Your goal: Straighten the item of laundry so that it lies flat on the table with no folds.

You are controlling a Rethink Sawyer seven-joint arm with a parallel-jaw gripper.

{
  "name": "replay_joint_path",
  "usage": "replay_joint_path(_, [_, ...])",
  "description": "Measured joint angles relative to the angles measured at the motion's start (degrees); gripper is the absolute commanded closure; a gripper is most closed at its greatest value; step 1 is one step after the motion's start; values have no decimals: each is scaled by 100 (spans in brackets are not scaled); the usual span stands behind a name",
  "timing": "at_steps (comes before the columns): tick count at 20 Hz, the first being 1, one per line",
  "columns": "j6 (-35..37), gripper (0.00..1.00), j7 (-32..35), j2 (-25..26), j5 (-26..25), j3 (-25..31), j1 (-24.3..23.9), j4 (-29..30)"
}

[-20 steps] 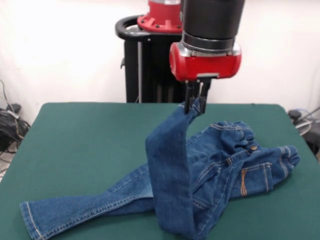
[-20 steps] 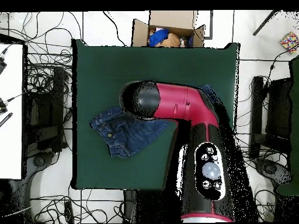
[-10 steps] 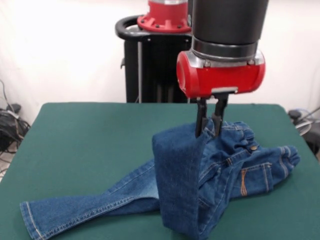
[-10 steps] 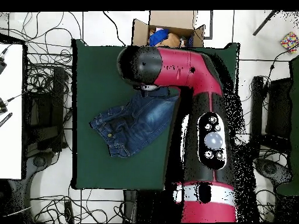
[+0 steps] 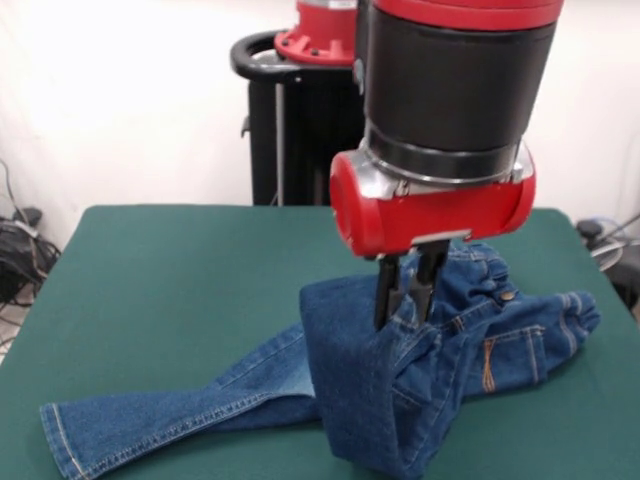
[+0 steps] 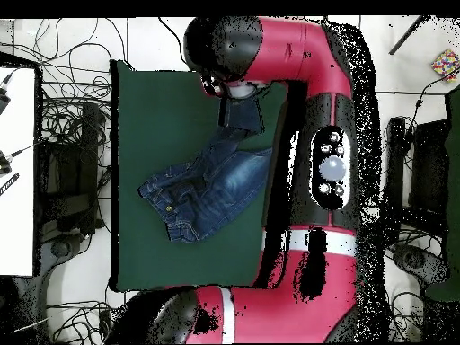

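**Gripper pinching a raised jeans leg over the green table**

The gripper (image 5: 406, 290) hangs low above the jeans (image 5: 440, 340), jaws closed on a fold of denim. One leg is lifted into a standing loop just left of the fingers; its lower end drops to the table's near edge. The other leg lies flat, stretching to the near left, cuff close to the near left corner. The waistband end sits bunched to the right of the gripper, orange stitching and a button showing, gathered elastic behind the gripper. Still creased and doubled over, not flat.

From above, the jeans (image 6: 202, 193) lie roughly mid-table, with a strip of denim running up to the arm's head, which hides the gripper.

The table (image 5: 180, 270) has a dark green felt-like top, bare at its far left in the front view. Behind it a white wall and the black pedestal (image 5: 290, 130). Cables (image 5: 15, 250) pile up on the floor at the left. The overhead view shows white floor tiles strewn with cables (image 6: 76, 117) around the table (image 6: 148, 99), and a white surface (image 6: 18, 171) at the left edge.
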Motion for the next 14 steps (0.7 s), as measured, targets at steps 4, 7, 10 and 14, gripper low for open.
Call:
replay_joint_path(4, [375,100,-248,273,-87,168,-79,-575])
replay_joint_path(7, [580,100,-498,468,-139,303,-151,-991])
replay_joint_path(10, [781,100,-768,650,-240,439,-224,-1400])
replay_joint_path(14, [1333,100,-1395,977,-728,878,-389,-2274])
